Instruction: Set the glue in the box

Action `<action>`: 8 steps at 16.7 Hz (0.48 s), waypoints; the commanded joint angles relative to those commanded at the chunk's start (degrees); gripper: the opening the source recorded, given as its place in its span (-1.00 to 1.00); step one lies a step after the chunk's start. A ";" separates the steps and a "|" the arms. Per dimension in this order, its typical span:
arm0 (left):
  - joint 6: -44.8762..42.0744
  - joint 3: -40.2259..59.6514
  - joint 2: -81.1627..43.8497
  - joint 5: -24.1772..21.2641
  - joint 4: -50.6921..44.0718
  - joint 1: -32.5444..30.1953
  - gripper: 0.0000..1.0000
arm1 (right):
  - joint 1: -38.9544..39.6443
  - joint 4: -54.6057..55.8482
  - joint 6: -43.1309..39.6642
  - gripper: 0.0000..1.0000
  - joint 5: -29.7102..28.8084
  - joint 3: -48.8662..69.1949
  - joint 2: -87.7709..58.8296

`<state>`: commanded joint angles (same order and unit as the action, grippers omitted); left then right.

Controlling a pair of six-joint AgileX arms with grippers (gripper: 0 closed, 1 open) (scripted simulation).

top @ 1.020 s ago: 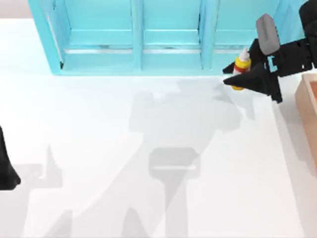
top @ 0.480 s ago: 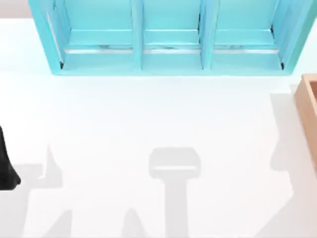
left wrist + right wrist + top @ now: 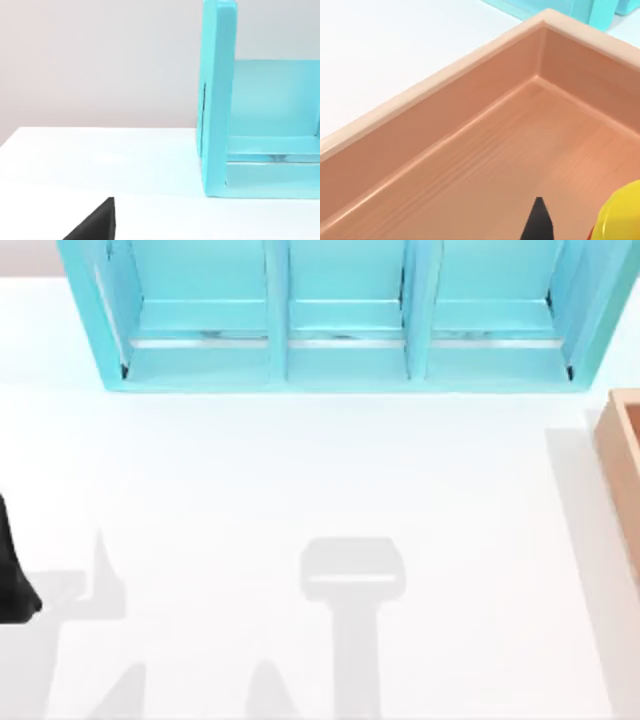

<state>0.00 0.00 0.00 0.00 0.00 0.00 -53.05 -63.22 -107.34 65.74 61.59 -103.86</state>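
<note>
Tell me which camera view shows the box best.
The right wrist view: the box shows its tan walls, a corner and its floor, with the glue at the picture's edge. The top view has just one wall at the table's right edge. The left wrist view faces the shelf unit.

Box (image 3: 622, 470): cut by the top view's right edge; one tan wall and a strip of floor show. Its far walls run out of the right wrist view.

Glue (image 3: 620, 216): a yellow curve of the body at the right wrist view's corner; cap, label and base out of frame.

Right arm's fingers (image 3: 539, 222): one dark tip visible, grip cannot be judged.

Left arm (image 3: 12, 575): a black sliver at the worktop's left edge.

Shelf unit (image 3: 340, 315): upper part cropped.
</note>
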 joint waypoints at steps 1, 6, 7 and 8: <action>0.00 0.00 0.00 0.00 0.00 0.00 1.00 | -0.12 -0.10 -0.06 -1.00 -0.01 -0.08 0.09; 0.00 0.00 0.00 0.00 0.00 0.00 1.00 | 0.33 0.84 0.67 -1.00 -0.06 -0.15 -0.16; 0.00 0.00 0.00 0.00 0.00 0.00 1.00 | 0.64 2.06 1.58 -1.00 -0.07 -0.53 -0.09; 0.00 0.00 0.00 0.00 0.00 0.00 1.00 | 1.10 3.79 2.87 -1.00 -0.07 -1.08 0.02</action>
<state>0.00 0.00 0.00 0.00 0.00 0.00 -51.95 -59.43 -104.48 65.67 60.51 -103.84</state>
